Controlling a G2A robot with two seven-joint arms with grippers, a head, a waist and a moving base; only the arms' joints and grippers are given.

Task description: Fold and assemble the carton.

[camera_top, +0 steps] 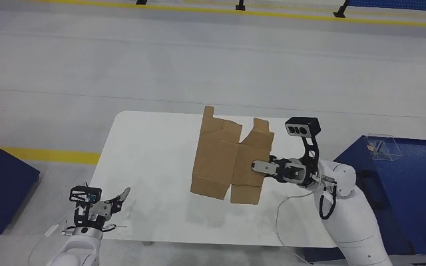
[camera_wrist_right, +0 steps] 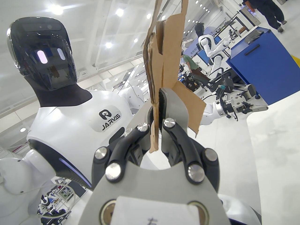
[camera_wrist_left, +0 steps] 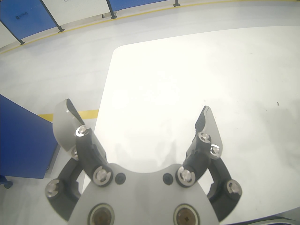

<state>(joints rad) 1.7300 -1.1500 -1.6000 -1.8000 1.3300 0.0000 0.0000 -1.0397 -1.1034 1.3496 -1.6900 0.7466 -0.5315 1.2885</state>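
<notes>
Right now the carton (camera_top: 226, 159) (camera_wrist_right: 164, 54) is a flattened piece of brown cardboard, not yet opened into a box, over the middle of the white counter (camera_top: 146, 153) (camera_wrist_left: 187, 71). The right jaws are clamped on it, pinching its edge on the robot's right side, about halfway along that side. From the right wrist view the cardboard is seen edge-on, its layers pressed together between the two fingers (camera_wrist_right: 174, 104), with one flap bent out to the side near the grip. In the top view the far end of the carton shows two notched flaps, and the near end shows two more flaps with a slit between them. It seems to be lifted off the counter rather than lying on it, though the top view does not settle this.

The left jaws are spread wide with nothing between them, at the near left corner of the counter and well apart from the carton.

Beside the counter on the robot's right stands a blue cabinet (camera_top: 393, 179) with a clear plastic holder (camera_top: 381, 146) on top. Another blue cabinet (camera_top: 13, 183) (camera_wrist_left: 23, 141) stands on the left, near a yellow floor line (camera_top: 50, 156).
</notes>
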